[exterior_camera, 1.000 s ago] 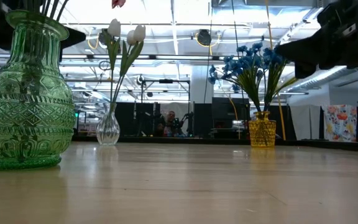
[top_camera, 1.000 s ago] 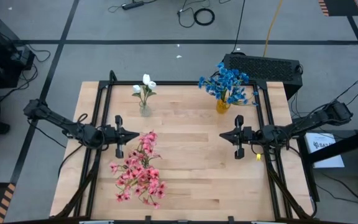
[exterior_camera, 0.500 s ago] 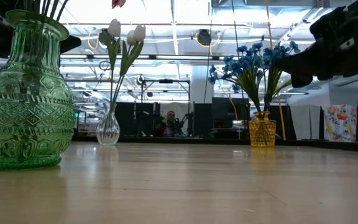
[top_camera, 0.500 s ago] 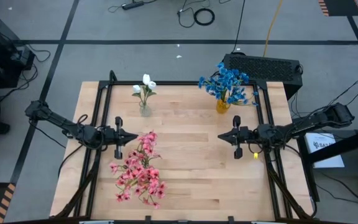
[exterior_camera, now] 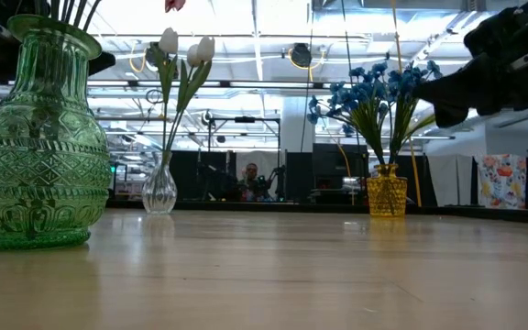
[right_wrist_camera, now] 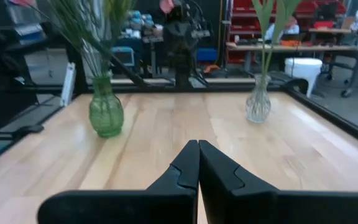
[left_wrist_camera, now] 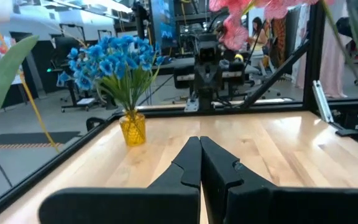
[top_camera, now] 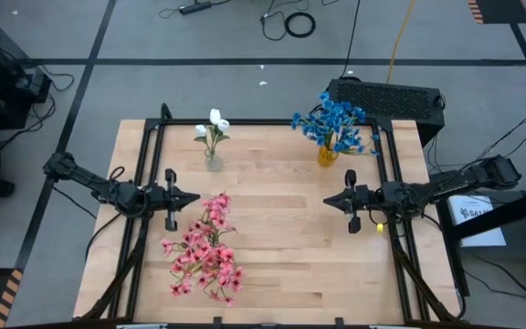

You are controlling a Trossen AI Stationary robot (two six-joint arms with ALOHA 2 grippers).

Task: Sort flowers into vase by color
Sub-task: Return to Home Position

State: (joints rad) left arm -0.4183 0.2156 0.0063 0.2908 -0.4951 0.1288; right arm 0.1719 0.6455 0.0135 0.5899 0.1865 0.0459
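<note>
Pink flowers (top_camera: 206, 247) stand with their stems in a green glass vase (exterior_camera: 35, 137) near the table's near-left part. White flowers (top_camera: 214, 124) stand in a small clear vase (right_wrist_camera: 258, 106) at the far left. Blue flowers (top_camera: 334, 123) fill a yellow vase (left_wrist_camera: 132, 129) at the far right. My left gripper (top_camera: 193, 197) is shut and hovers just to the left of the pink flowers' far end. My right gripper (top_camera: 329, 199) is shut and hovers over the right half of the table, pointing at the left one. Neither holds anything.
A black frame (top_camera: 153, 146) runs along the table's far, left and right sides. A black box (top_camera: 386, 96) sits beyond the far right corner. Bare wood (top_camera: 281, 219) lies between the two grippers. People show in the room behind the table (exterior_camera: 250, 174).
My left gripper has drawn back a little toward the table's left edge. My right gripper crept slightly toward the table's middle and then returned. The flowers and vases have stayed put.
</note>
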